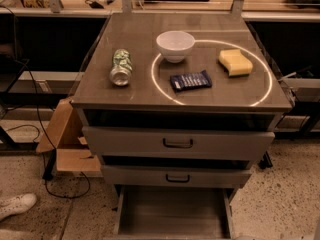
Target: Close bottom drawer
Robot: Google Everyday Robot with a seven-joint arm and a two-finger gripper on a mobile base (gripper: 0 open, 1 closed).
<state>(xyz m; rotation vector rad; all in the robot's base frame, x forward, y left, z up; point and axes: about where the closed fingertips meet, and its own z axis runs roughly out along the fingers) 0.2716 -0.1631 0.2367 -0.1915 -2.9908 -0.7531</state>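
The bottom drawer (172, 211) of the grey cabinet is pulled far out, so I look down into its bare inside; its front panel and handle are cut off by the lower frame edge. Above it sit the middle drawer (175, 176) and the top drawer (177, 143), both slightly out, each with a dark centre handle. The gripper is not in view.
On the cabinet top (130, 94) lie a green can (120, 67) on its side, a white bowl (175, 45), a blue packet (190, 80) and a yellow sponge (235, 62). A cardboard box (65, 139), cables and a white shoe (16, 205) are on the floor at left.
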